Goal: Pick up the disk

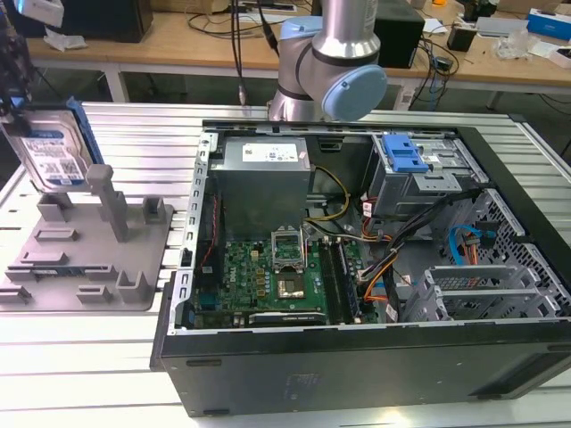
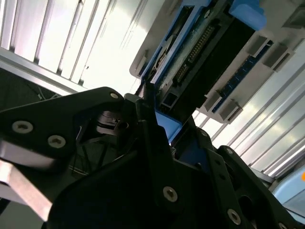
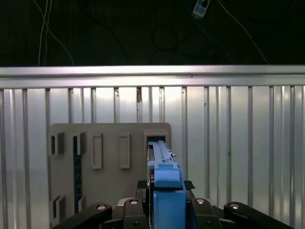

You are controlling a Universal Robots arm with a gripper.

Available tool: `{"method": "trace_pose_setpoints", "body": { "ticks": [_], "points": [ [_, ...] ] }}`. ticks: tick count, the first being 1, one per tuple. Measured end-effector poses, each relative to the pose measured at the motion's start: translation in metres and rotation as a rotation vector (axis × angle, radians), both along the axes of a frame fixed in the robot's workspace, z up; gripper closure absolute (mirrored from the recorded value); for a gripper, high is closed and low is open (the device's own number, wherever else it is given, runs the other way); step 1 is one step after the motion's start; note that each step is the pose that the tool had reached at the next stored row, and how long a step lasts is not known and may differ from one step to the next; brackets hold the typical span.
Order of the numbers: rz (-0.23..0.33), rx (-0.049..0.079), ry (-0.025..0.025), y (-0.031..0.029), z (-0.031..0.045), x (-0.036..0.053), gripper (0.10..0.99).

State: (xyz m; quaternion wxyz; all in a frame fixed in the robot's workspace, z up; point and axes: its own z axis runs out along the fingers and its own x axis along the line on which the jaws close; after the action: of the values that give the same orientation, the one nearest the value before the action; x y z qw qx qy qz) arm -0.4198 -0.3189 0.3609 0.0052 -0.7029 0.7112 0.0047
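Disk [image 1: 52, 152] — silver-grey drive with a white-and-blue label and blue side rails — stands on edge at the exterior view's far left, lifted above the grey fixture [image 1: 89, 259], label facing the camera. Its lower edge hangs over the fixture's far posts; whether it touches one of them I cannot tell.

In the first wrist view the disk [image 3: 164, 176] is seen edge-on, its blue rail running down between the black gripper [image 3: 164, 210] fingers, which are clamped against both sides. The fixture [image 3: 109, 191] lies flat beneath, with its slots and blocks showing. In the second wrist view the disk [image 2: 209, 52] shows its dark underside and connector row, blue rail along one edge, held in the gripper [image 2: 152, 138] — fingers closed on it.

Fixture rests on the ribbed metal table [image 1: 116, 357], to the left of the open computer case [image 1: 375, 267]. The case lies on its side with the green circuit board [image 1: 268, 276] exposed, a silver power-supply box [image 1: 263, 174] at its far end, and a drive cage with a blue latch [image 1: 403, 156] to the right. The robot arm [image 1: 330, 62] rises behind the case at the far side; wooden benches [image 1: 196, 40] run beyond it.
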Motion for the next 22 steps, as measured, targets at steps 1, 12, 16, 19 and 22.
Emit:
{"method": "trace_pose_setpoints", "body": {
  "ticks": [1,12,16,19,22],
  "points": [
    [0.0,0.0,0.0001,0.0,0.0044,0.0,0.718],
    [0.009,0.0,0.0001,0.0,0.0702,0.0,0.718],
    [0.015,0.0,0.0,0.0,0.0941,0.0,0.718],
    [0.02,0.0,0.0,0.0,0.1099,0.0,0.718],
    [0.02,0.0,-0.0001,-0.0001,0.1114,0.0,0.718]
  ]
}}
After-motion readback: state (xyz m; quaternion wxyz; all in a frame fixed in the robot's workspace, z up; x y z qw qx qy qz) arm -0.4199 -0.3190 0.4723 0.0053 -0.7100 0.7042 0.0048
